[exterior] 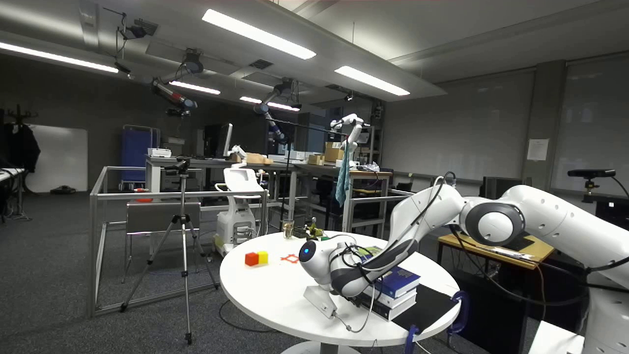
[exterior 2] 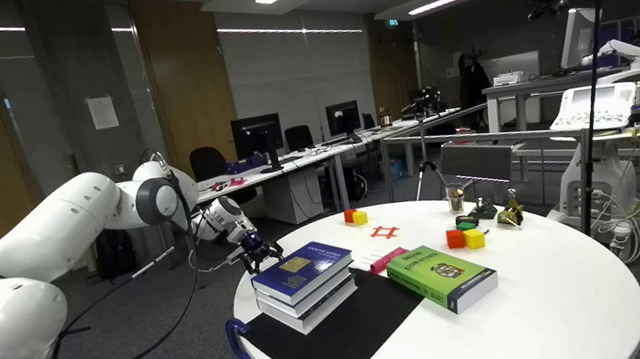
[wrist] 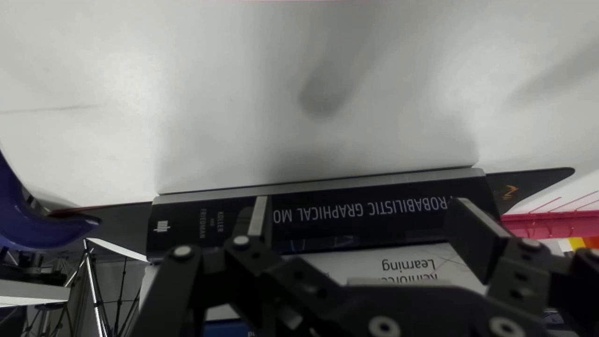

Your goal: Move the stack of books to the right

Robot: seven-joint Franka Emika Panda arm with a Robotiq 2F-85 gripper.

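Observation:
The stack of books (exterior 2: 303, 271) lies flat at the table's edge, partly on a black mat. Its top cover is dark blue with a gold-green patch, above a white book and a dark-spined one. In an exterior view the stack (exterior: 400, 290) is partly covered by the arm. My gripper (exterior 2: 262, 255) is low beside the spine side of the pile. In the wrist view the gripper (wrist: 363, 220) stands open, fingers wide apart in front of the dark spine of the lowest book (wrist: 323, 192). Nothing is held between them; whether they touch the spine I cannot tell.
The black mat (exterior 2: 343, 342) is held by blue clamps (exterior 2: 237, 340) at the rim of the round white table (exterior 2: 551, 310). A thick green book (exterior 2: 439, 272) lies nearby. Red and yellow blocks (exterior 2: 473, 238), a pink item (exterior 2: 389, 259) and a glass (exterior 2: 455, 199) stand farther off.

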